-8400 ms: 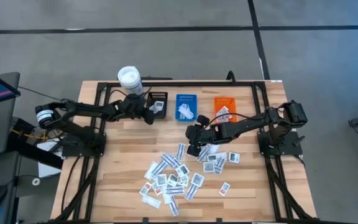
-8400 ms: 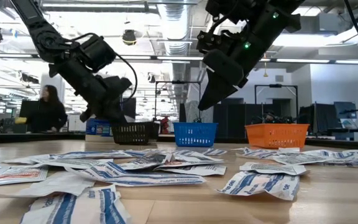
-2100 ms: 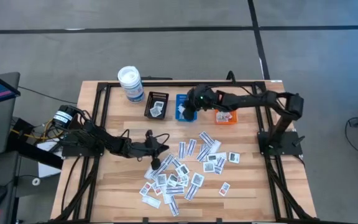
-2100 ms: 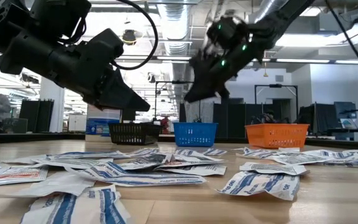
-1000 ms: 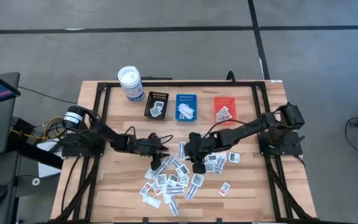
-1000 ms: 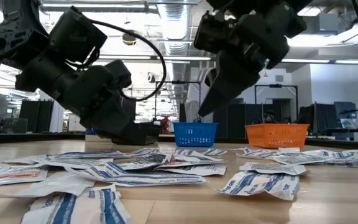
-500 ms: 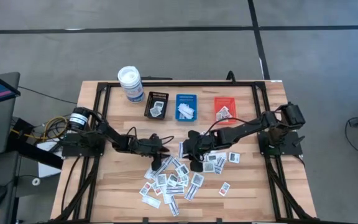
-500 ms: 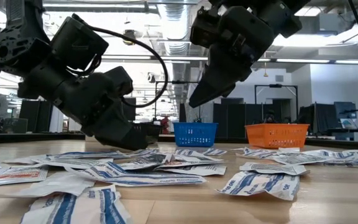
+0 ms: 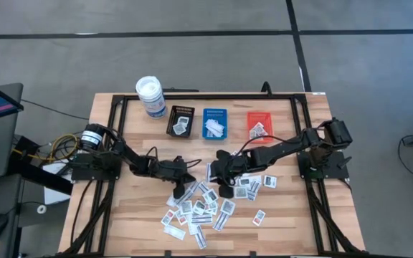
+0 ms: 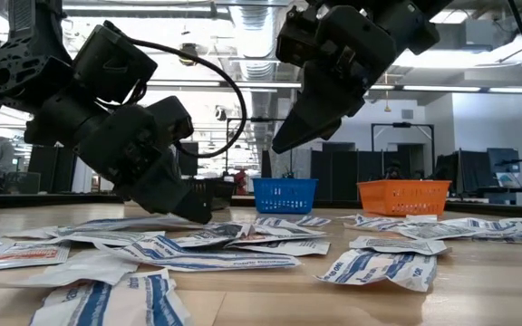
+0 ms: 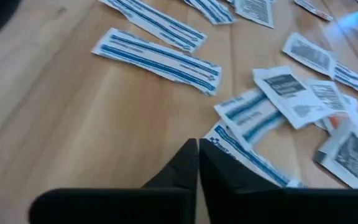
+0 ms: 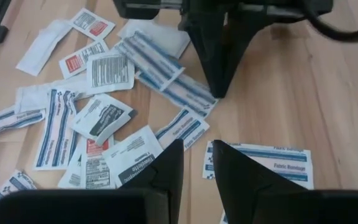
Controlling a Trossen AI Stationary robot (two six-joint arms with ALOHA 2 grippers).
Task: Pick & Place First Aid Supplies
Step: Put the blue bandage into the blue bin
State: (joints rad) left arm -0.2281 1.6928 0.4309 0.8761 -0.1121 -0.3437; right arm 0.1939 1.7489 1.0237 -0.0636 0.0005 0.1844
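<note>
Both arms reach in over the wooden tabletop (image 9: 135, 215) — the left end effector (image 9: 189, 179) and right end effector (image 9: 221, 188) low over scattered white packets (image 9: 199, 208), near each other.

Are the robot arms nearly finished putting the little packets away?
Not nearly. Done: a few packets lie in the black tray, blue tray and orange tray. In hand: the left gripper seems shut but empty above the edge of the pile; the right gripper hovers open above the pile, empty. Left: dozens more cover the table.
</note>
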